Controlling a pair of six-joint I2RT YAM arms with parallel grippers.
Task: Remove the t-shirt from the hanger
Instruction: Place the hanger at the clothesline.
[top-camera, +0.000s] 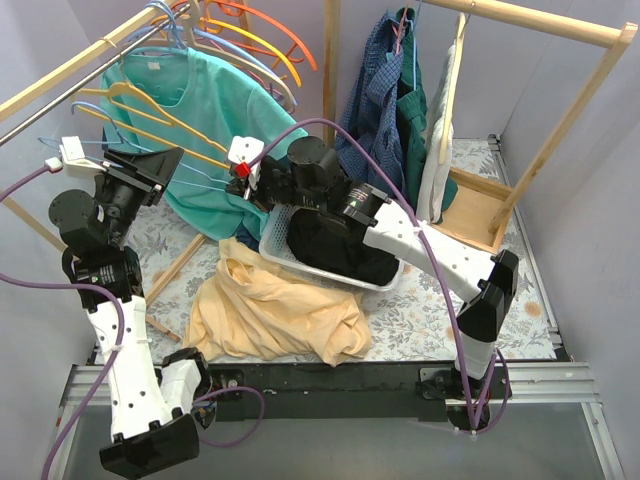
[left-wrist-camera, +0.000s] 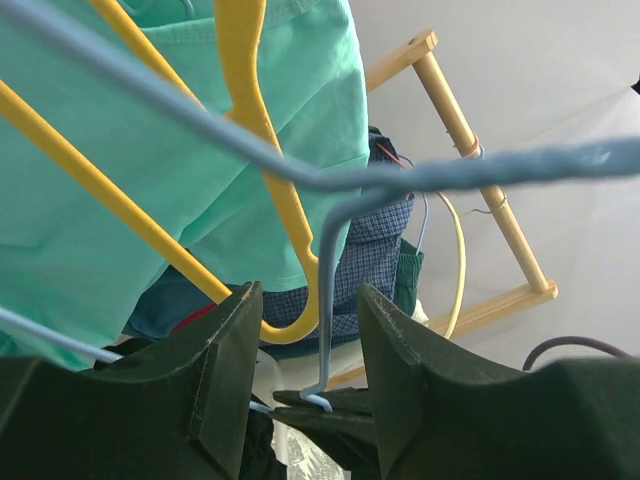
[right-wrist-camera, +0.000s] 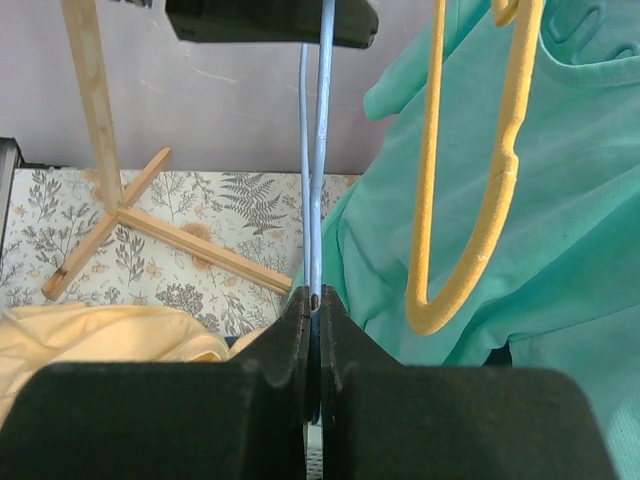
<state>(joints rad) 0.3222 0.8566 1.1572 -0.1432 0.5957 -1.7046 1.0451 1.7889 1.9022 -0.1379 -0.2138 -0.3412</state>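
A thin blue wire hanger (top-camera: 200, 178) stretches between my two grippers. My right gripper (right-wrist-camera: 313, 300) is shut on its wire (right-wrist-camera: 318, 180). My left gripper (left-wrist-camera: 308, 330) stands open, and the hanger's wire (left-wrist-camera: 328, 290) runs between its fingers without touching them. In the top view the left gripper (top-camera: 160, 165) is to the left of the right gripper (top-camera: 245, 180). A green t-shirt (top-camera: 205, 105) hangs from the rack behind them, with a yellow hanger (right-wrist-camera: 470, 240) in front of it. No cloth shows on the blue wire.
A pale yellow garment (top-camera: 275, 310) lies crumpled on the patterned table. A white basket (top-camera: 300, 262) of dark clothes sits under the right arm. Several empty hangers (top-camera: 250, 45) hang on the left rack. A second wooden rack (top-camera: 560, 130) holds a blue checked shirt (top-camera: 372, 95).
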